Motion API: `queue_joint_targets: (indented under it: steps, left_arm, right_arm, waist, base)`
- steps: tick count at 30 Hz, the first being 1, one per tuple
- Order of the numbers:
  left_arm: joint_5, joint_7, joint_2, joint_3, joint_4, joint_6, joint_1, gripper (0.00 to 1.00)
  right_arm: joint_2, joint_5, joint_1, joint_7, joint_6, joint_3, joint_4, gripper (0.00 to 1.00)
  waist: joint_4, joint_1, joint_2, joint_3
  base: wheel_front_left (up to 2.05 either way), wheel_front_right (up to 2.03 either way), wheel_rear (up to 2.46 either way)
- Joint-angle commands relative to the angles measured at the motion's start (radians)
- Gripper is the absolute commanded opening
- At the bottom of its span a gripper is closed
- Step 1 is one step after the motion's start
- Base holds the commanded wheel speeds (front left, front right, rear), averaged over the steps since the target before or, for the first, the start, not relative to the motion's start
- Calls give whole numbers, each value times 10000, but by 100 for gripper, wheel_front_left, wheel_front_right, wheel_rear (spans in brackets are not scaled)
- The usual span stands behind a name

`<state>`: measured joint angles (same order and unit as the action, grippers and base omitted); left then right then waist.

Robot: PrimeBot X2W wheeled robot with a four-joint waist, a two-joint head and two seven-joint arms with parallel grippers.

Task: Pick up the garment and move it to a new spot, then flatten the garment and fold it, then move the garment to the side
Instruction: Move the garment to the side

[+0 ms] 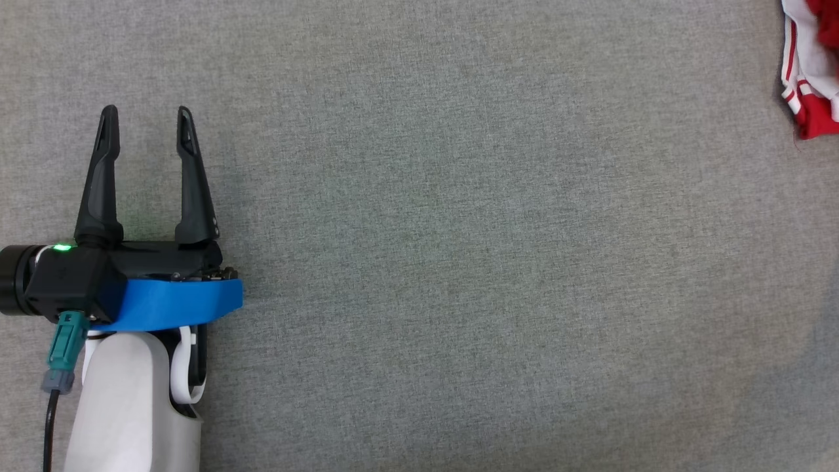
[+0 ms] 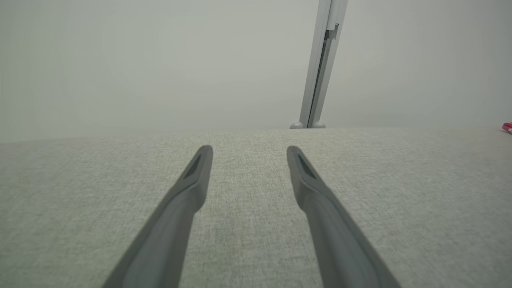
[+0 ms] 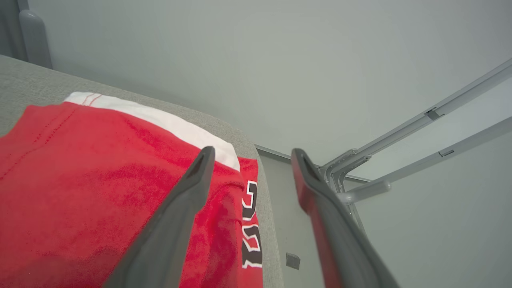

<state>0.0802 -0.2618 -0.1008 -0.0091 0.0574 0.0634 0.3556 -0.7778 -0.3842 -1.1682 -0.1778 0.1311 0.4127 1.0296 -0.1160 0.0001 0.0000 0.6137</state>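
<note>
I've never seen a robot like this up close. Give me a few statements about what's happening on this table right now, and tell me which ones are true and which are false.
1. The left gripper is open, with nothing between its fingers. True.
2. The garment lies in the middle of the grey surface. False: it sits at the far right of the head view, by the surface's edge.
3. The right gripper has its fingers spread and is not pinching the garment. True.
4. The garment is plain blue. False: it is red with white trim and black lettering.
5. The left gripper touches the garment. False: it is far from it, over bare grey surface.
</note>
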Motion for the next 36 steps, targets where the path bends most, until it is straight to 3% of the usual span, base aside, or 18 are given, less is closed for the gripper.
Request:
queue_joint_targets:
  steps: [1,11,18,24,36]
  left_arm:
    - [2,-43,-44,45,2,-29,156,100]
    - [240,-42,57,270,323,-124,-408,100]
    - [379,-42,114,544,556,-161,-1170,100]
    - [466,-40,189,669,714,-166,-1818,100]
    - [676,-35,370,603,1161,-180,-2678,100]
  right_arm:
    - [89,225,-236,-140,-6,-106,213,100]
    - [1383,959,152,-863,-5,-940,86,100]
    - [2733,1242,1795,-878,-5,-1737,-2114,100]
    - [3874,1404,3503,-880,-5,-1829,-3532,100]
    - [4913,1045,6663,-882,-5,-2005,-5544,100]
  waist:
    - [-5,-1,0,-33]
    - [-1,-1,0,-1285]
    - [183,-1,0,-2595]
    - [429,-1,0,-3494]
    - [573,-1,0,-4910]
  base:
    - [0,0,0]
    - [0,0,0]
    - [0,0,0]
    - [0,0,0]
    - [0,0,0]
